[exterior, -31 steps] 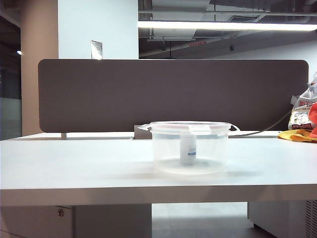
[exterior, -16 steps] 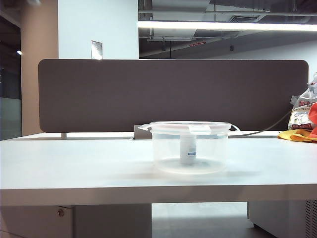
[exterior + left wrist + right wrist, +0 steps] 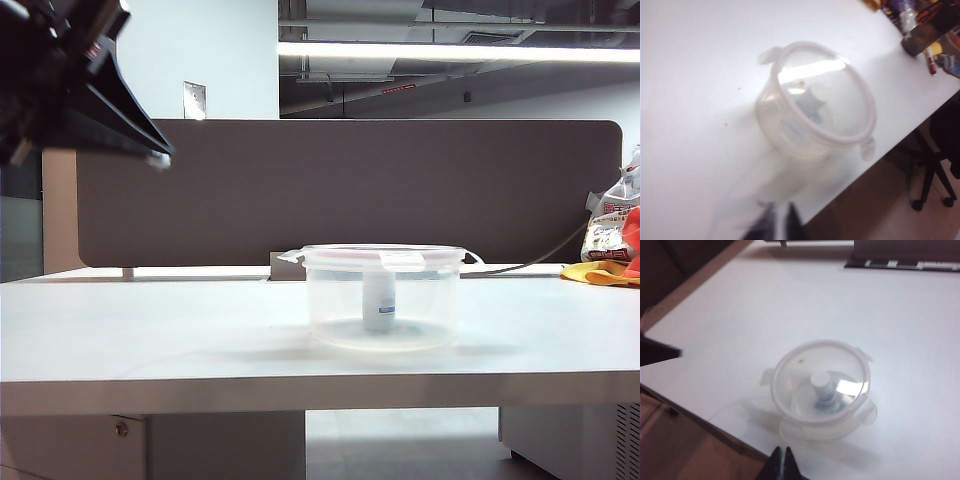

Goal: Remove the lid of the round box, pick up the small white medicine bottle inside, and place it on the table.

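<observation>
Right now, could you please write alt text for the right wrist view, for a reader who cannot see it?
A round box of clear plastic stands on the white table with its lid on and the small white medicine bottle upright inside. The right gripper hangs above the table's near edge, apart from the box, fingertips nearly together.

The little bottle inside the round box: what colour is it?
White, with a blue band on its label; the small white medicine bottle shows best in the exterior view, standing in the round box.

A dark grey-brown partition panel [image 3: 350, 192] stands upright behind the desk. At the far right lie a printed plastic bag [image 3: 612, 228] and a yellow-orange cloth [image 3: 603, 273]. A black office chair [image 3: 940, 150] sits on the floor.
</observation>
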`<state>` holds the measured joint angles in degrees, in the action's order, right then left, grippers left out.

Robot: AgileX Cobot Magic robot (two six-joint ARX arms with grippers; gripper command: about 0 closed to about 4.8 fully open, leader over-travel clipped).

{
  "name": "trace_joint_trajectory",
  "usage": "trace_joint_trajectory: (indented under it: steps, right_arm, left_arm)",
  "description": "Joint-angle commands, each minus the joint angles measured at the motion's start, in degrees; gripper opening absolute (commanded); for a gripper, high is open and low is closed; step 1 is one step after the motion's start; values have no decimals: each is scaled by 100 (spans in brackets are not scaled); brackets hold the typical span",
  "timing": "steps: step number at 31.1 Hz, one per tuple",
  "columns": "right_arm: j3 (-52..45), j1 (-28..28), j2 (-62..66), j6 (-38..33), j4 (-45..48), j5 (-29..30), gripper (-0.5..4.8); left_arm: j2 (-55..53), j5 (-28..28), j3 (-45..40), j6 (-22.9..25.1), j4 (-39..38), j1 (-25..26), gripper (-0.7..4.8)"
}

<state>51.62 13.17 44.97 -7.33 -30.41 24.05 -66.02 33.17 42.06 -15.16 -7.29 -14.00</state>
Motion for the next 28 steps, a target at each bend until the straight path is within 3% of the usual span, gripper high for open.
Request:
trace_joint_trajectory:
  steps: [1, 5, 8, 13, 22, 28]
  right_arm:
    - [33, 107, 125, 39, -44, -125, -8]
    - [33, 120, 227, 35, -114, -15, -8]
    - [42, 260, 227, 31, -107, -4, -8]
    - [103, 444, 227, 31, -105, -122, -8]
    - [103, 603, 240, 31, -129, -254, -8]
    - [103, 603, 313, 33, -144, -251, -8]
  left_arm:
    - [-332, 142, 20, -212, 398, -4, 85]
    - [-765, 332, 24, -516, 708, -2, 152]
    - [-1093, 472, 35, -664, 866, -4, 166]
    - [-1749, 1054, 35, -1379, 1510, -4, 284]
    - [-2787, 1775, 72, -2608, 3036, -87, 283]
    - [-3134, 1853, 142, -2889, 3405, -179, 282]
